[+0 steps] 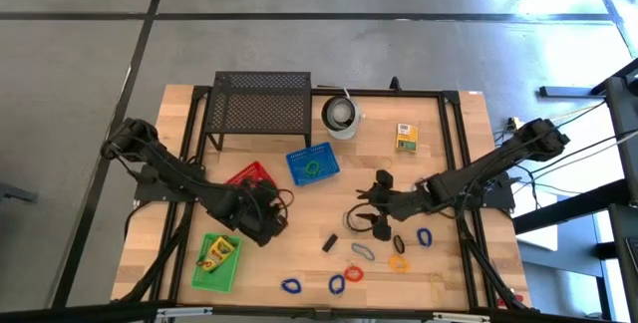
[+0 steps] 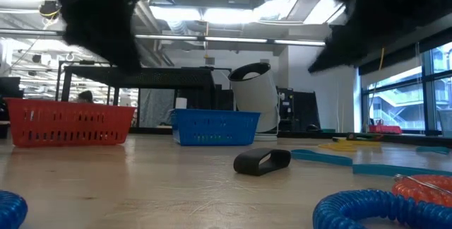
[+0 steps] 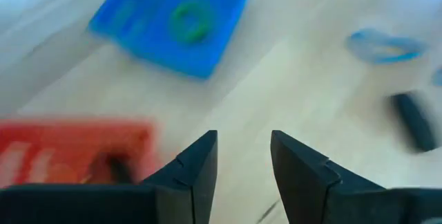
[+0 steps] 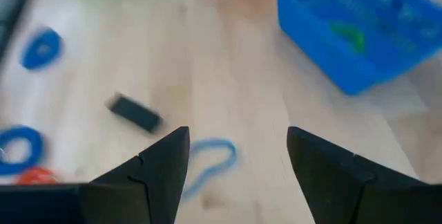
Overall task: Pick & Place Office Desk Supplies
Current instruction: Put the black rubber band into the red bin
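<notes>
My left gripper (image 3: 242, 162) is open with nothing between its fingers. It hovers by the red basket (image 1: 249, 175), where something dark (image 3: 110, 165) lies. My right gripper (image 4: 235, 162) is open above a pale blue loop (image 4: 210, 158) that lies flat on the table, and touches nothing. A black band loop lies between the arms. Several blue, red, orange and black loops (image 1: 354, 274) are scattered near the front edge. The blue basket (image 1: 312, 166) holds a green loop (image 3: 190, 20). One crayon box (image 1: 217, 253) lies in the green tray (image 1: 204, 278), and another crayon box (image 1: 405, 137) lies at the far right.
A black mesh stand (image 1: 261, 104) and a white cup (image 1: 341, 116) stand along the far edge. Black frame rails (image 1: 454, 139) run down both sides of the table. Bare wood shows between the blue basket and the band loop.
</notes>
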You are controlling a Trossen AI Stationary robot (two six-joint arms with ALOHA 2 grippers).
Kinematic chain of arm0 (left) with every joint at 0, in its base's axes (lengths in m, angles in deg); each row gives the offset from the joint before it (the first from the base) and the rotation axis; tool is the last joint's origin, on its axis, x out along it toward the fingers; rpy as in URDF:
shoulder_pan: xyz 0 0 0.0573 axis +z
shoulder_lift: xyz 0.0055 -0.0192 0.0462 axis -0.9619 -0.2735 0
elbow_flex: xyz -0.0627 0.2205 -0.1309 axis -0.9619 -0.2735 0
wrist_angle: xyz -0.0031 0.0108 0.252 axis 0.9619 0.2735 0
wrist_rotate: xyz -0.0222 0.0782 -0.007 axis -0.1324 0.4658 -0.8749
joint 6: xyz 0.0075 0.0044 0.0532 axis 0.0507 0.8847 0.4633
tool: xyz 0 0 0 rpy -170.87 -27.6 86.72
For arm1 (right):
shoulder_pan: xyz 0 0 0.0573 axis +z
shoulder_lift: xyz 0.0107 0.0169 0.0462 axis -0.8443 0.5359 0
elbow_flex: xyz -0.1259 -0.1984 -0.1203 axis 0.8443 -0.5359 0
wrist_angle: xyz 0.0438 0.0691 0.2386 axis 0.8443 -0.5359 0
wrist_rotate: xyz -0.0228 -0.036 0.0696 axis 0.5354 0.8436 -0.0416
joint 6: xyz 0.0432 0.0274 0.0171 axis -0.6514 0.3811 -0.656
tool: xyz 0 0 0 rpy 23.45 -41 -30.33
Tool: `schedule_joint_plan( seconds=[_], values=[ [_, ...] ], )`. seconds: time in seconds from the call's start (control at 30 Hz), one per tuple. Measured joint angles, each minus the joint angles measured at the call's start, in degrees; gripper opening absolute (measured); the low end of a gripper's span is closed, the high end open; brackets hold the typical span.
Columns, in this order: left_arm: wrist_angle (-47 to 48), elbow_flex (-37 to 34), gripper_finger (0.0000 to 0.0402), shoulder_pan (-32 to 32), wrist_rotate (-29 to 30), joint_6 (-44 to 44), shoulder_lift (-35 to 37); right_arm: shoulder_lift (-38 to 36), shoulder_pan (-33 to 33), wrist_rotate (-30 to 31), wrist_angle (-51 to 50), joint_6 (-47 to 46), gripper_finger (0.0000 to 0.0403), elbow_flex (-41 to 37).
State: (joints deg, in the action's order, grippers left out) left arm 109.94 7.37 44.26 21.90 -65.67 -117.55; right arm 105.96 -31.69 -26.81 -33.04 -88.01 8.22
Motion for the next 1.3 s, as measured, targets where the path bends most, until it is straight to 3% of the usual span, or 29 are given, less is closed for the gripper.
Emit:
schedule_joint_plan(
  seconds=[0.1,0.23,0.43,0.6,0.87,1.07,1.3],
  values=[
    [-10.38,-0.02,0.0133,0.67,1.30,8.18,-1.07,2.35,0.00,2.36,-0.77,-1.37,0.0247,0.00],
    [-22.74,-0.03,0.0151,2.12,-2.64,17.04,-3.53,4.50,-0.26,3.99,-0.25,-0.48,0.0247,0.00],
    [-35.99,-0.10,0.0190,3.80,-9.07,27.40,-7.67,6.23,-1.15,-1.04,0.54,-0.04,0.0247,-0.02],
    [-42.59,-0.10,0.0205,4.71,-11.87,33.60,-12.60,7.19,-2.32,-1.61,1.46,-0.01,0.0247,-0.05],
    [-55.52,-0.05,0.0206,4.45,-16.33,37.81,-21.27,11.10,-3.82,-2.27,5.08,0.12,0.0247,-0.04],
    [-59.32,-0.08,0.0207,3.29,-17.31,43.66,-26.58,12.62,-4.50,-2.30,6.78,0.18,0.0247,-0.05],
    [-64.67,-0.06,0.0207,3.43,-19.23,43.05,-30.49,12.96,-4.50,-3.50,7.22,1.37,0.0247,-0.07]
  ],
)
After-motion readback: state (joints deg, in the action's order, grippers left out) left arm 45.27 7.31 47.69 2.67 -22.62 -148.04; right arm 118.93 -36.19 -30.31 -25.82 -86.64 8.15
